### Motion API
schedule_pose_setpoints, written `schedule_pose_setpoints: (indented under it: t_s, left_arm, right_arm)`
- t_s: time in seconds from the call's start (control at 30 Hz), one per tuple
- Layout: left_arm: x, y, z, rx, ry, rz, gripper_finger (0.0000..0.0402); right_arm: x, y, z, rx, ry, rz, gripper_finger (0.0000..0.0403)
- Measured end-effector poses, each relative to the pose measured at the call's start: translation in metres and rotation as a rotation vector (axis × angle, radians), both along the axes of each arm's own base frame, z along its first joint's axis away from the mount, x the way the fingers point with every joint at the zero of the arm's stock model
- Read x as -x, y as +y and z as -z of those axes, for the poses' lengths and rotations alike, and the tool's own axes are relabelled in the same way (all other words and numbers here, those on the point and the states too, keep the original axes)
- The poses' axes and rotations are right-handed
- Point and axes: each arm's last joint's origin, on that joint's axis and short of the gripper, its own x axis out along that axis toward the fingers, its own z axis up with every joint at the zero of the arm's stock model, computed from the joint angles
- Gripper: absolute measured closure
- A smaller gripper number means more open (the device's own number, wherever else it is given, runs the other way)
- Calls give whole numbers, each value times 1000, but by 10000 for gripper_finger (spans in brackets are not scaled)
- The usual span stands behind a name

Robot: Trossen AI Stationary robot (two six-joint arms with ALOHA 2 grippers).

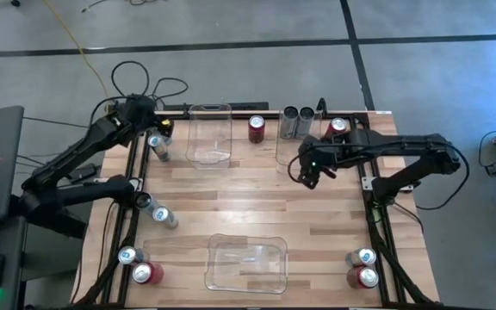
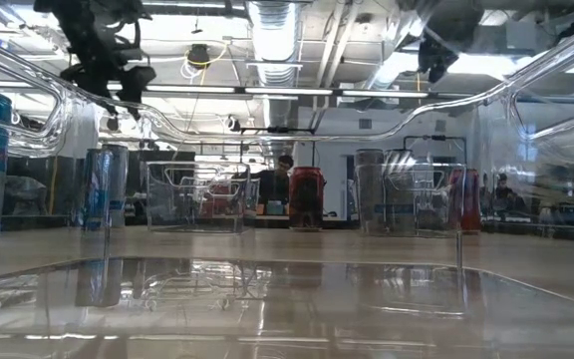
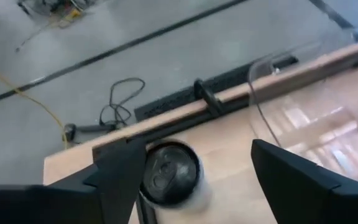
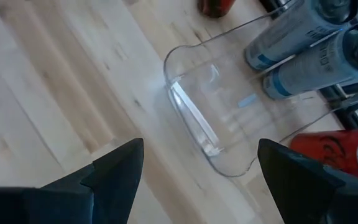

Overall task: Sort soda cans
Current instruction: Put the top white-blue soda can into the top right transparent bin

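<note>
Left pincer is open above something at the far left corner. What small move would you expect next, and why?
Probably a move down to grip the can: the left pincer stands open, its fingers still above a black-topped can standing beside the clear bin, gripping nothing. The right pincer hangs open over the right-hand bin.

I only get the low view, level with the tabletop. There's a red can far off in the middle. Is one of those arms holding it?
Observer: No. From above, the red can stands alone, with no gripper on it.
Operator: So where are the claws?
Observer: The right gripper hangs open at the near end of a clear bin.
Operator: And the other one?
Observer: The left gripper is open just above a standing can near the table's far left corner.
</note>
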Motion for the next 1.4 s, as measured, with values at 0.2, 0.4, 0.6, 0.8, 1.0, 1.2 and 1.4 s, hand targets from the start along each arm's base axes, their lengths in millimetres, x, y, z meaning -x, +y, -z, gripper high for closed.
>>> schedule_pose_setpoints:
  t_s: [0.2, 0.4, 0.6, 0.8, 1.0, 1.2, 1.4]
  left_arm:
    - [-3, 3, 7, 64, -34, -61, 99]
    - [-14, 15, 25, 165, -31, -152, 99]
    - [-21, 28, 39, 161, 50, -245, 99]
    - [-24, 31, 44, 158, 45, -296, 99]
    - [-24, 32, 44, 151, 34, -309, 99]
    - [-25, 33, 42, 126, -1, -338, 99]
    - [-26, 35, 41, 101, -56, -375, 99]
  right_arm:
    - [-2, -10, -1, 16, -7, -1, 70]
    - [-2, -10, -1, 18, 1, -18, 70]
    - [-1, -10, -1, 17, 14, -37, 70]
    - [-1, -10, -1, 27, 21, -62, 70]
    - [-2, -13, -1, 33, 24, -65, 70]
    - [-2, -13, -1, 42, 25, -86, 70]
    - [-2, -13, -1, 47, 31, -99, 70]
